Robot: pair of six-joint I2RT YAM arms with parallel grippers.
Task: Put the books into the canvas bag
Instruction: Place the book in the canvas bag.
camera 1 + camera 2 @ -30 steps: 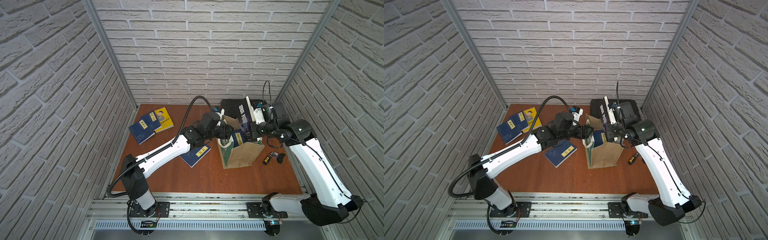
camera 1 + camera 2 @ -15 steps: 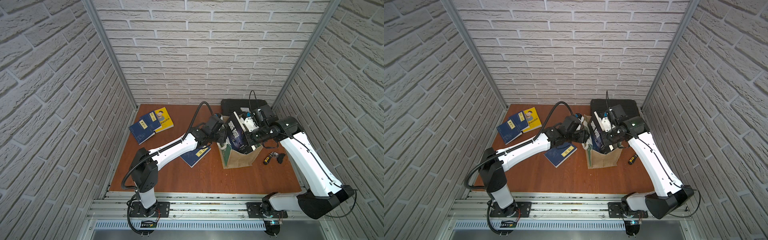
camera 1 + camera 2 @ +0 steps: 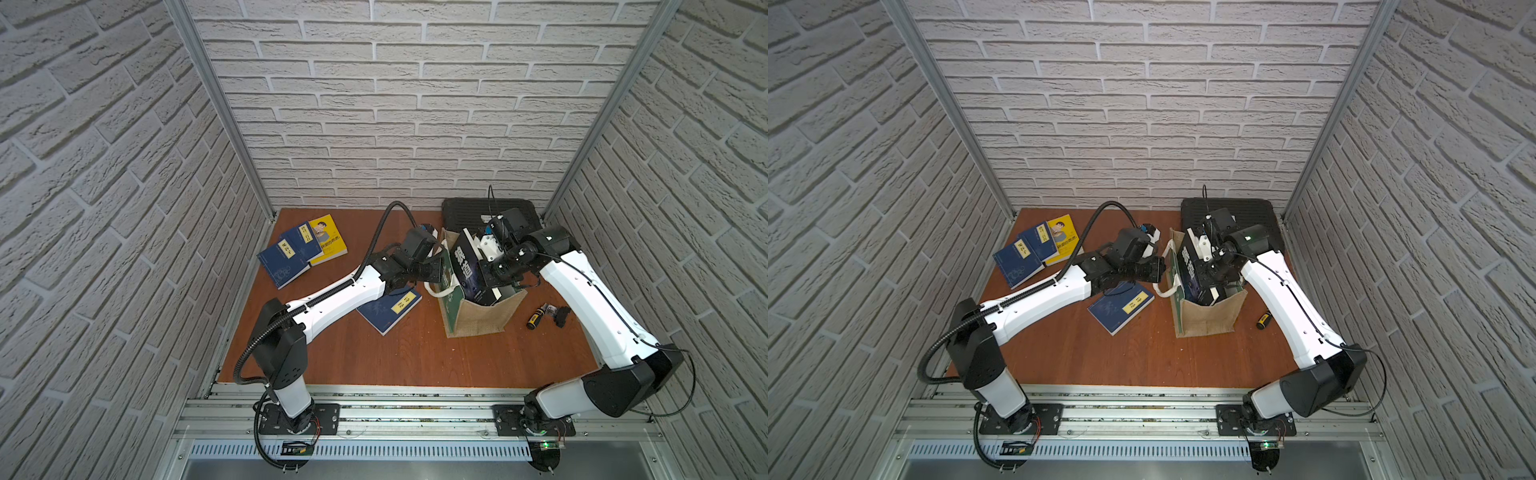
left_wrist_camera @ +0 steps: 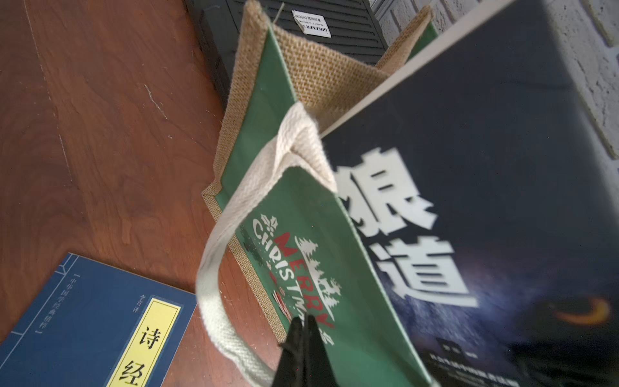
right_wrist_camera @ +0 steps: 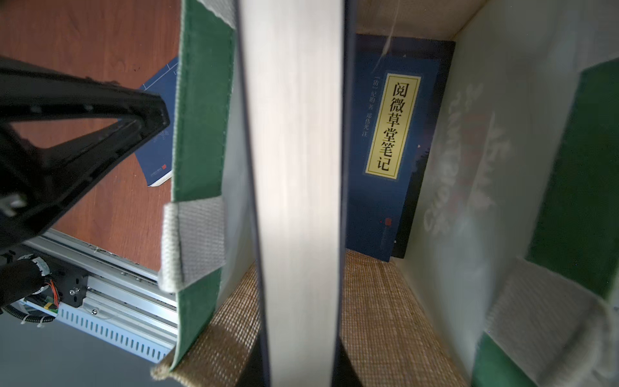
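**Step in hand — insertion of one book.** The right claw [image 3: 489,270] is clamped on the dark book [image 3: 467,266]. The book stands tilted in the mouth of the canvas bag [image 3: 478,320], with its lower end inside and its upper part projecting above the rim toward the left arm. The bag stands upright on the worktop [image 3: 374,357], right of centre.

The left claw [image 4: 303,335] has its jaws together, with the tips at the bag's green outer panel, beside the white handle [image 4: 214,268]. Whether fabric is pinched between them cannot be told from these views.

**Next move (judgement).** Lower the dark book along the green wall until it seats in the bag, then open the right claw. The left claw should brace that wall so the mouth does not fold inward.

**View differences.**
- Only the right wrist view shows the bag interior. A packed navy book [image 5: 392,134] lies cover up at the bottom, on top of another dark book.
- Only the top views show the group of three books [image 3: 297,255] overlapped at the far left of the worktop. The loose navy book [image 3: 390,307] lies flat near the left arm — four books remain outside.
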